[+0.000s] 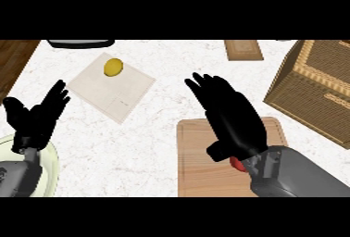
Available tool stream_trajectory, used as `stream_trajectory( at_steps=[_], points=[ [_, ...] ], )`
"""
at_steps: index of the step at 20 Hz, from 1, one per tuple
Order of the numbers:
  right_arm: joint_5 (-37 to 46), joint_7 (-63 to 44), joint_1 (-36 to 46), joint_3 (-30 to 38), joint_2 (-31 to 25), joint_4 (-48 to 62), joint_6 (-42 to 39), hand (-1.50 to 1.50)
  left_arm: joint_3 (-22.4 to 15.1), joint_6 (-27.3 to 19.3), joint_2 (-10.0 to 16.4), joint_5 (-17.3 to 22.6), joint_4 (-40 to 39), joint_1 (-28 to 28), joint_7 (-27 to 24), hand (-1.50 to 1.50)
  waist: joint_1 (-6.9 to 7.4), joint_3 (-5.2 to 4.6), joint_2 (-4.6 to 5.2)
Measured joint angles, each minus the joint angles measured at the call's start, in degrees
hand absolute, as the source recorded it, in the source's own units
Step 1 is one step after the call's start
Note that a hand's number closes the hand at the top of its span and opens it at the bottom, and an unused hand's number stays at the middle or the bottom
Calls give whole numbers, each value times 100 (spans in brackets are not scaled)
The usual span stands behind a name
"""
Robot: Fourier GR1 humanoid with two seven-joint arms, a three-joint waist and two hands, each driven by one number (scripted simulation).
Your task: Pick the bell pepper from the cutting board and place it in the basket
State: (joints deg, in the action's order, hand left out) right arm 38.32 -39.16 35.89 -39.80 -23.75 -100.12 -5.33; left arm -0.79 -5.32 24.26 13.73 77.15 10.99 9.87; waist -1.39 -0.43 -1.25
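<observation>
Left to right: my left hand (31,124), fingers straight and apart, rests above a pale plate (49,169); a yellow fruit (113,67) lies on a cloth (113,95); my right hand (232,122), fingers extended, hovers over the cutting board (195,157), the red bell pepper (236,163) showing beneath its heel (mostly hidden); the basket (314,81) stands rightmost.
</observation>
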Motion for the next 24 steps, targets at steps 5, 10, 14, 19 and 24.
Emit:
stream_trajectory(
  at_steps=[5, 10, 14, 19, 24],
  points=[
    [-440, -1459, 752, 450, 5, -468, -1550, -150, 15, 55, 1, 30, 39, 2, 61, 0, 20, 13, 20],
    [-1592, -1754, 899, 982, -53, -621, -2467, -150, 57, 78, 22, 14, 64, -57, 35, 0, 10, 21, 38],
    [-2447, -1910, 727, 1376, -248, -999, -2800, -150, 123, 84, 34, 13, 36, 11, 46, 0, -26, 27, 46],
    [-3491, -2147, 282, 1980, -678, -1861, -2927, -150, 128, 104, -6, -7, 186, -129, 51, 0, -25, 35, 49],
    [-3614, -2082, -534, 2441, -1010, -2813, -2923, -150, 81, 24, -162, -158, 225, -72, 90, 0, 23, 40, 83]
  ],
)
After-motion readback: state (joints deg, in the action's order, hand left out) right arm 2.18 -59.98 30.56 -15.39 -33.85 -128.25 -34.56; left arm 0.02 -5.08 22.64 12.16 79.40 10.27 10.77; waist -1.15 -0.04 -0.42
